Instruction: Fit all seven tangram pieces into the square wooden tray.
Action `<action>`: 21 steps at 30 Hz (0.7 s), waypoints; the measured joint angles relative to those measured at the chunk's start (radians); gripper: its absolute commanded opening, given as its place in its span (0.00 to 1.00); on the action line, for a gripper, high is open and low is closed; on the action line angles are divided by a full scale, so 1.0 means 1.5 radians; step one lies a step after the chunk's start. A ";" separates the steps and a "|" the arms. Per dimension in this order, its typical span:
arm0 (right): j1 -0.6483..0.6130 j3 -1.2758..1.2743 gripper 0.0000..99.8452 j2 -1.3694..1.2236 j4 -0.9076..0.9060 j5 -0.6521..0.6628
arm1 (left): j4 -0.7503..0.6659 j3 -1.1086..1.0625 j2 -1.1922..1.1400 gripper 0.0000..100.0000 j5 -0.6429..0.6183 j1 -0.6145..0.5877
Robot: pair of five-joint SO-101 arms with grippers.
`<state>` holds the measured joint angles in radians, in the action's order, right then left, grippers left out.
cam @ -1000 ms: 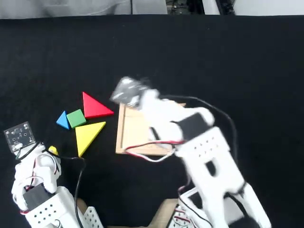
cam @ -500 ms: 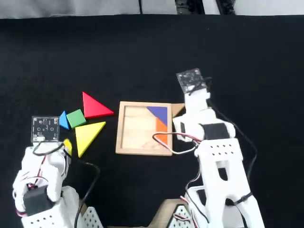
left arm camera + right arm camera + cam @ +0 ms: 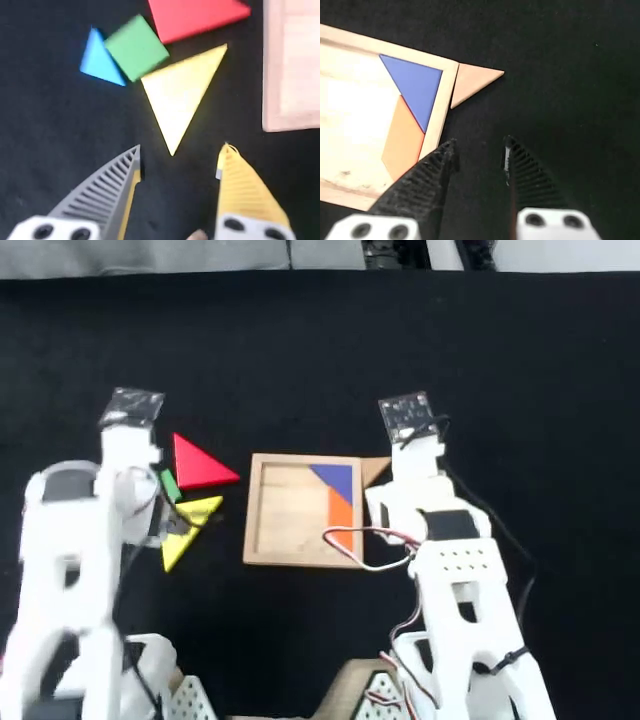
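I note the left gripper spread wide, the yellow triangle's near tip between its jaws. The right gripper is narrower, with the tan triangle beyond it, against the tray.

No readable lettering, numbers, labels or signs. Plain coloured faces on the tangram pieces, bare wood on the tray, unmarked black tabletop.

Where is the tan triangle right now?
In the high view the tan triangle lies on the table against the outside of the tray's far right corner, next to the blue triangle inside, just ahead of the right pincer.
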<state>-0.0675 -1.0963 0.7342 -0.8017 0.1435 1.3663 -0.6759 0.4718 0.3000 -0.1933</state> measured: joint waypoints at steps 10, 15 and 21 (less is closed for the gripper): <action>0.000 -0.004 0.16 0.000 0.002 0.000 | -0.080 0.075 -0.280 0.25 0.209 -0.013; 0.000 -0.004 0.16 0.000 0.002 0.000 | -0.115 0.078 -0.293 0.28 0.234 -0.021; 0.001 -0.004 0.16 0.000 0.002 0.000 | -0.187 0.054 -0.293 0.36 0.202 -0.029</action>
<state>-0.0660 -1.1024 0.7342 -0.7986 0.1435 1.0856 -0.5946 0.0330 0.6022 -0.2363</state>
